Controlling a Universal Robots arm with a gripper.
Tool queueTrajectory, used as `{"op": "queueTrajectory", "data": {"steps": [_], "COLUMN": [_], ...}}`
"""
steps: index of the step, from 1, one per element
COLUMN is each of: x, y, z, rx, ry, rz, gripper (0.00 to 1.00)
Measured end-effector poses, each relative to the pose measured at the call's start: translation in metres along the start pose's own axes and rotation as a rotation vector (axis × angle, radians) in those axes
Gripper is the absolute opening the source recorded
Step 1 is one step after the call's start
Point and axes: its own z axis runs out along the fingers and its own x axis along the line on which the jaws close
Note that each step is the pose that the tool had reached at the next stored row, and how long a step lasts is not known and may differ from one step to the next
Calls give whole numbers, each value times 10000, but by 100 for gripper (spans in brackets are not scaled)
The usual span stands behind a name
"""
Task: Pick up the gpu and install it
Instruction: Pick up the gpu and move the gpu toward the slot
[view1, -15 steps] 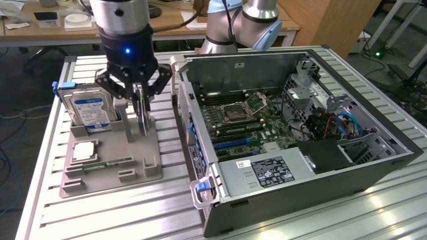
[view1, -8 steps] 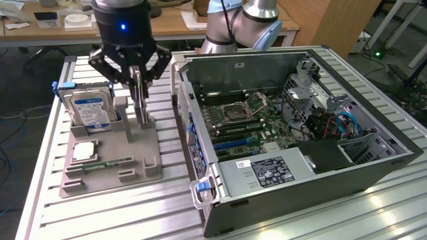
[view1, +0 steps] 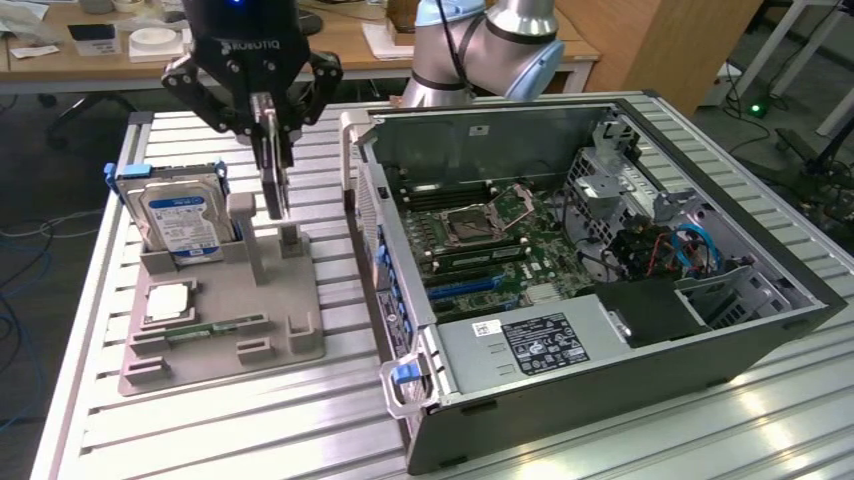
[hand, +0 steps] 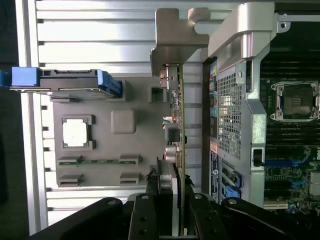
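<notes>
Hanging over the ribbed metal worktop (view1: 200, 430), beside the open grey case (view1: 561, 420) with its green board, I'm above the moulded grey tray (view1: 287, 300) and its upright blue-labelled drive (view1: 180, 215). My fingers (view1: 271, 120) clamp the thin, dark gpu (view1: 278, 185) edge-down over the tray's post.

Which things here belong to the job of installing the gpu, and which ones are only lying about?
For the job: gpu, held in the gripper; open computer case.
Lying about: hard drive, processor chip, memory stick, all on the grey holder.
</notes>
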Motion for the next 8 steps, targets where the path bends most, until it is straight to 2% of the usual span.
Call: {"op": "queueTrajectory", "data": {"steps": [8], "x": [-24], "y": [1], "z": [-15], "rx": [-2], "ry": [1], "rz": [-2], "gripper": [28]}}
